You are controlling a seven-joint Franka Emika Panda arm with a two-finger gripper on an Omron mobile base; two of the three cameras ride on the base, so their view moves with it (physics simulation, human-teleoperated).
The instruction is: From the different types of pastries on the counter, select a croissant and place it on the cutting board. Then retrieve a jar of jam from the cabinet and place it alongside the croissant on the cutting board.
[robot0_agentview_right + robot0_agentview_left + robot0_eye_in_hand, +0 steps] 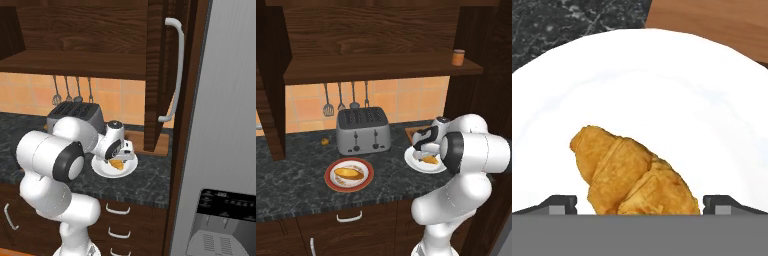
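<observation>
Golden croissant (634,177) lies on its white plate (677,85) between the wide-open, empty fingers (562,204), placed so they can probably close on it.

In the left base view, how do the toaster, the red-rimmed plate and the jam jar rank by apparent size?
1. toaster, the largest.
2. red-rimmed plate, a little narrower and flatter.
3. jam jar, by far the smallest; it stands farther away on the cabinet shelf, so its true size is unsure.

Two pastries (349,173) (429,160), two plates (331,182) (412,162), one jar (458,57)
</observation>
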